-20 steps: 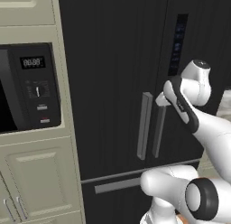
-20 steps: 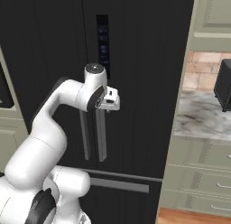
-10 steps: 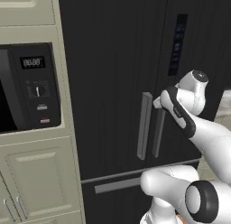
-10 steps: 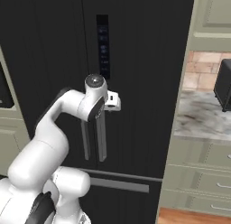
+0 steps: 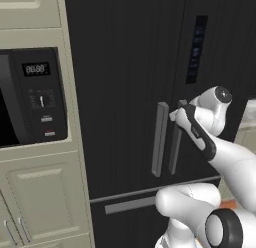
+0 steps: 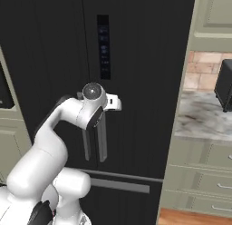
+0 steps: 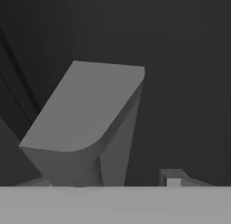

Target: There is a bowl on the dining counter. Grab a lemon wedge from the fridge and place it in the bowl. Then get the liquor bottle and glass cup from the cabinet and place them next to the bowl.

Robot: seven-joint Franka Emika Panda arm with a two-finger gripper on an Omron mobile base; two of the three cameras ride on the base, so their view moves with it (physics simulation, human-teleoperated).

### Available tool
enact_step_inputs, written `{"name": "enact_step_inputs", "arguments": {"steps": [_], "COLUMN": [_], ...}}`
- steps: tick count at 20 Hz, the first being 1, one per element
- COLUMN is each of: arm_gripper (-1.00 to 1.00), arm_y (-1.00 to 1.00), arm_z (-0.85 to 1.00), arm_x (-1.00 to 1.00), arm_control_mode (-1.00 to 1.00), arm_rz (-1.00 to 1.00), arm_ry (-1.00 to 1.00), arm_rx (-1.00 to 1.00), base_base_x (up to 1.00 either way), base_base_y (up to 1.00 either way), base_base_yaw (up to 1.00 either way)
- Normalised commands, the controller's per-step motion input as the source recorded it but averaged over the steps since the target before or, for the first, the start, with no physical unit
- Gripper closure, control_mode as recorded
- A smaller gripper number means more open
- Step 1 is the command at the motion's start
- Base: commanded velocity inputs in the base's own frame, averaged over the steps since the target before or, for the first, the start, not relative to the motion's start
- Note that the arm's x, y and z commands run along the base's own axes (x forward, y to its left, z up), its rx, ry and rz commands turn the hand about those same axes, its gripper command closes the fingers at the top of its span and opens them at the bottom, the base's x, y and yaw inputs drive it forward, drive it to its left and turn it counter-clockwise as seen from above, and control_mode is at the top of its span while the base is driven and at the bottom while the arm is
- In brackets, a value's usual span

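The black fridge [image 5: 125, 67] stands shut, with two grey vertical door handles side by side. My gripper [image 5: 176, 113] is at the top end of the right door's handle [image 5: 174, 152]. In the hand view that handle [image 7: 90, 114] rises large between the jaws of my gripper [image 7: 103, 180]. The right fingertip [image 7: 172, 177] stands a little apart from it, so the gripper is open around the handle. From the right base view my wrist covers the handle's top, and the handle [image 6: 102, 142] hangs below it. The bowl, lemon wedge, liquor bottle and glass cup are out of view.
A built-in microwave [image 5: 35, 97] sits in cream cabinets left of the fridge. To the right lies a marble counter [image 6: 204, 122] with a dark appliance [image 6: 224, 83] and drawers [image 6: 199, 183] below. The fridge's bottom drawer has a horizontal handle [image 5: 135, 204].
The hand has come down and in toward the fridge, onto the top of the right door's handle. The fingers are still open.
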Motion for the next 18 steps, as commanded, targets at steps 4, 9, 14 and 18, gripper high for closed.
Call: {"name": "enact_step_inputs", "arguments": {"steps": [4,9,14,18], "arm_gripper": [1.0,1.0,1.0,1.0], "arm_y": [0.0,-0.11,-0.53,-0.81], "arm_z": [-0.11,0.0,0.0,0.0], "arm_x": [0.08,-0.21,-0.79,-0.87], "arm_control_mode": [-1.0,-1.0,-1.0,-1.0], "arm_rz": [-0.03,-0.03,-0.07,-0.1], "arm_ry": [0.0,0.0,-0.03,-0.02], "arm_rx": [0.0,0.0,0.0,-0.01], "base_base_x": [0.0,0.0,0.0,0.0], "base_base_y": [0.0,0.0,0.0,0.0], "base_base_yaw": [0.0,0.0,0.0,0.0]}}
